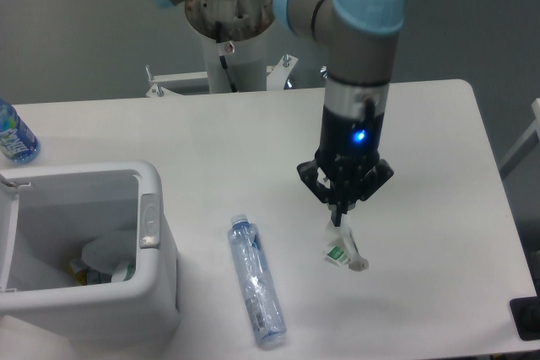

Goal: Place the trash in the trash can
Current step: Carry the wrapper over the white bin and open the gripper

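Dangling from the gripper, the wrapper hangs clear of the table, its green tag showing near the bottom. The fingers are pressed together on the wrapper's top end, a pinch from above that lets the light, crumpled thing trail straight down under its own weight. That hold makes sense to me: gripped by one end, it can be carried over a rim and simply let go.

It hangs over the table's middle, somewhat toward the near edge and well apart from the trash can, which sits at the near left corner with its mouth open upward and its lid thrown back to the left (only a sliver of the lid shows). Some rubbish already lies in the bottom of it. The grey latch tab faces the arm's side.

Between the can and the hanging wrapper lies the crushed bottle, flat on the table, blue cap toward the far side, running roughly parallel to the can's wall and near the front edge. It is untouched, so I'd judge the task well short of half done: the wrapper needs carrying leftward across the bottle, then dropping into the can.

At the left edge stands a blue-labelled bottle, upright and partly cut off from view.
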